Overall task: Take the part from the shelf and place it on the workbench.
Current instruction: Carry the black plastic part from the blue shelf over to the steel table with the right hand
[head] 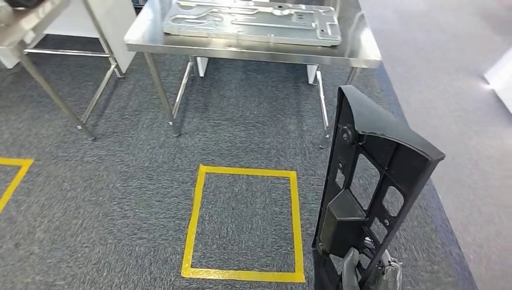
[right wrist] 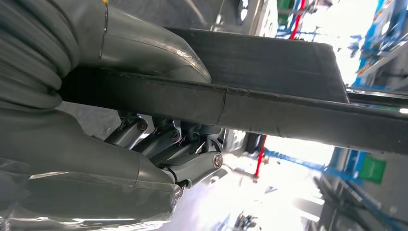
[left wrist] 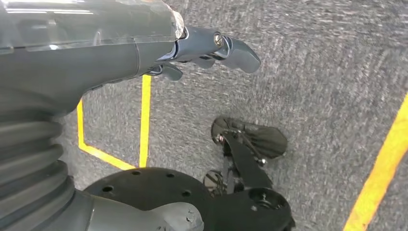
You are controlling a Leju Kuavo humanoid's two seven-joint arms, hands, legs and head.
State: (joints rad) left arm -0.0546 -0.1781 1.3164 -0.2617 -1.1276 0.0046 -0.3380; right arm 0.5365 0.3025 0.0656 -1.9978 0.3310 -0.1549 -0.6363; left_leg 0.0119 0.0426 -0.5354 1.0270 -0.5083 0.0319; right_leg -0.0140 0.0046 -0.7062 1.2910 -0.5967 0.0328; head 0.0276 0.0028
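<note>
The part is a long black plastic frame with several cut-outs, standing upright at the lower right of the head view. My right hand grips its lower end. In the right wrist view the thumb lies on one side of the part's dark edge and the fingers wrap the other side. The steel workbench stands ahead across the carpet, with a large grey metal plate lying on it. My left hand hangs over the carpet and holds nothing, its fingers loosely bent.
A yellow tape square marks the grey carpet in front of the workbench. A second steel table stands at the far left, with another yellow line before it. Smooth grey floor borders the carpet on the right.
</note>
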